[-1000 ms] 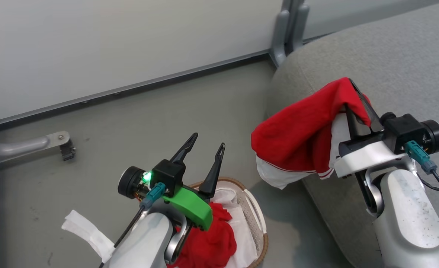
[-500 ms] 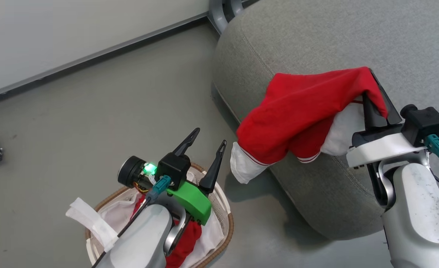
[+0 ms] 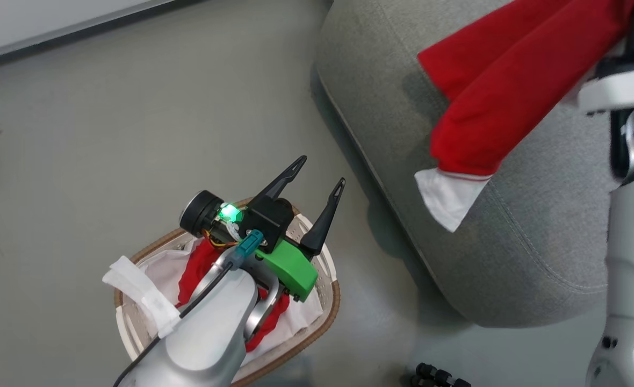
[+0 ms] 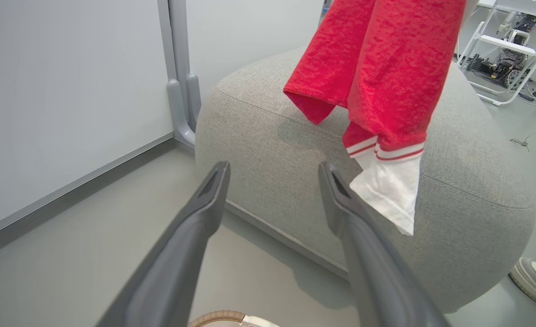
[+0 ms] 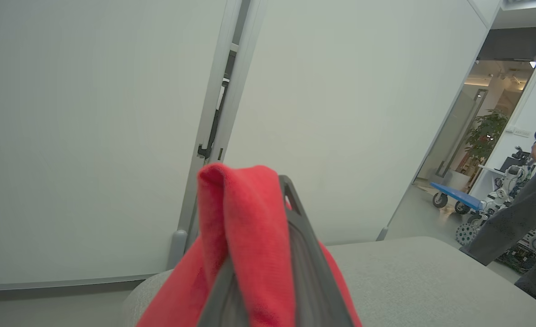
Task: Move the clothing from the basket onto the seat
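Head cam has swung since the earlier frames, so part of the picture shift is the camera, not the objects.

Right gripper (image 5: 279,190): fingers together, clamped on one red garment (image 3: 489,97), with a fold draped over the fingertips in the right wrist view. Half a second ago the garment's white end hung past the left edge of the grey seat (image 3: 510,252), over the floor (image 3: 134,134). Now the garment sits further right against the seat, and the white end hangs over the cushion, in from its left edge. In the left wrist view it dangles free, with stripe trim just above the white end and a shadow on the cushion top. Cannot tell if it touches the seat.

Left gripper (image 3: 321,171): fingers apart, holding nothing, still above the far right rim of the basket (image 3: 333,301), same relation as before.

Second red garment (image 3: 193,269) is still in the basket on the white liner sheet (image 3: 161,266), partly hidden by the left forearm. A white strip on the left arm shows over the basket's left rim. The basket stands on the floor, near left, apart from the seat.

Person's legs (image 5: 513,227) are at far right in the right wrist view. A shoe (image 4: 533,279) shows beside the seat in the left wrist view.
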{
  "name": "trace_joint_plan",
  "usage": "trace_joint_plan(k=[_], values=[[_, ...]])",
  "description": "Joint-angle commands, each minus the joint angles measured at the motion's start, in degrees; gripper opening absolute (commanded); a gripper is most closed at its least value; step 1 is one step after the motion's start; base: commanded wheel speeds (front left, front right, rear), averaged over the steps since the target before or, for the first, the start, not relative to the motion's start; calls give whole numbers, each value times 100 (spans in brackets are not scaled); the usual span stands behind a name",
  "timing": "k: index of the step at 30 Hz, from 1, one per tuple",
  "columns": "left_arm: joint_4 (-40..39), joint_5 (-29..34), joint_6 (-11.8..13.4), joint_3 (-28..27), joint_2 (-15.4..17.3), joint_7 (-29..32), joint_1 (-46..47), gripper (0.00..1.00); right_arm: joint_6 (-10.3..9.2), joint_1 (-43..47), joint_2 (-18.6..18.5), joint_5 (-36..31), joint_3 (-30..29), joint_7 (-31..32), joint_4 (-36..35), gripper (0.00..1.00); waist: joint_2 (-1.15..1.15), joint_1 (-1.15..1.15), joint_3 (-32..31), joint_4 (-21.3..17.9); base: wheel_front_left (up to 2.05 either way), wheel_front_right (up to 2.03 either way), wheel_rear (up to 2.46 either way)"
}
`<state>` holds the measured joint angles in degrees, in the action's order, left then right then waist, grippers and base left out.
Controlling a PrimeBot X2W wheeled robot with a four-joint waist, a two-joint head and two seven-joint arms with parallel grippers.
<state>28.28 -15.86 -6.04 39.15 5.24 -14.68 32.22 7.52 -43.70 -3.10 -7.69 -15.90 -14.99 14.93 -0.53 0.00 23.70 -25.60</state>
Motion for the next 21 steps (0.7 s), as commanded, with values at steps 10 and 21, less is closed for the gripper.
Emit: trace_joint_plan(k=[10, 21], values=[[-436, 212, 39, 163, 104, 236, 476, 100, -6, -1973, -1464, -544, -970, -29, 846, 0, 53, 0, 1185, 1001, 0, 0, 0], [-846, 323, 187, 170, 287, 378, 653, 100, -6, -2296, -1921, -756, -1574, -28, 1839, 0, 53, 0, 1903, 1443, 0, 0, 0]])
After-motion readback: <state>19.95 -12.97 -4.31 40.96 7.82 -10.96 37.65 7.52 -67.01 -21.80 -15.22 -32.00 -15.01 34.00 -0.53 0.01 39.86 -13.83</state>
